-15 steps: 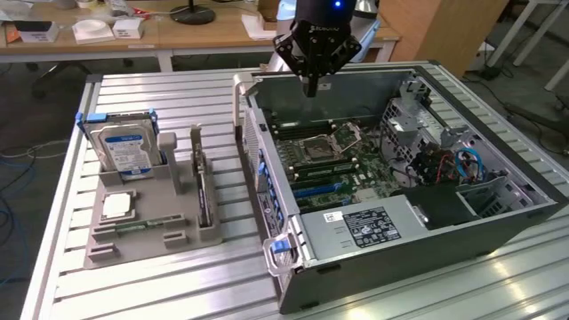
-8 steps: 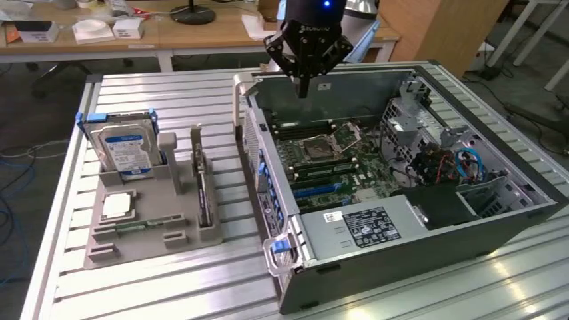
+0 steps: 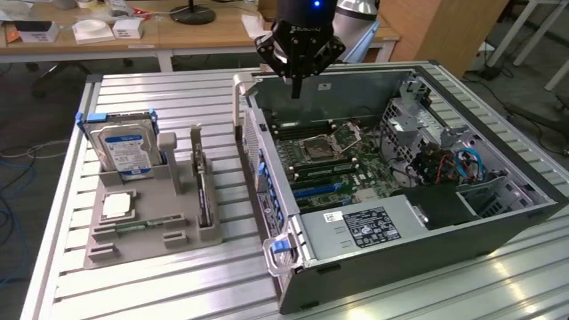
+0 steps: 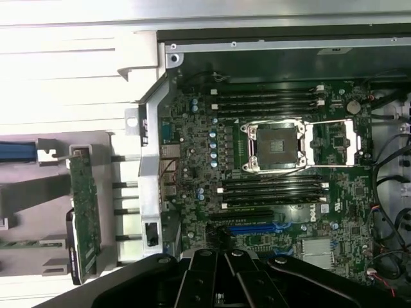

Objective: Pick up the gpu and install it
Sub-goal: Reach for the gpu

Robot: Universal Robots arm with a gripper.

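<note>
The gpu stands on edge in a slot of the grey holder on the exterior view's left, beside the open computer case. In the wrist view the gpu shows a green board face with a dark part at one end. My gripper hangs above the case's motherboard, well away from the card, with its fingers shut together on nothing. The wrist view has the gripper over the motherboard, close to a blue slot.
The holder also carries an upright hard drive, a processor chip and a memory stick. Inside the case are the motherboard, drive cage and cables. A wooden desk stands behind the slatted table.
</note>
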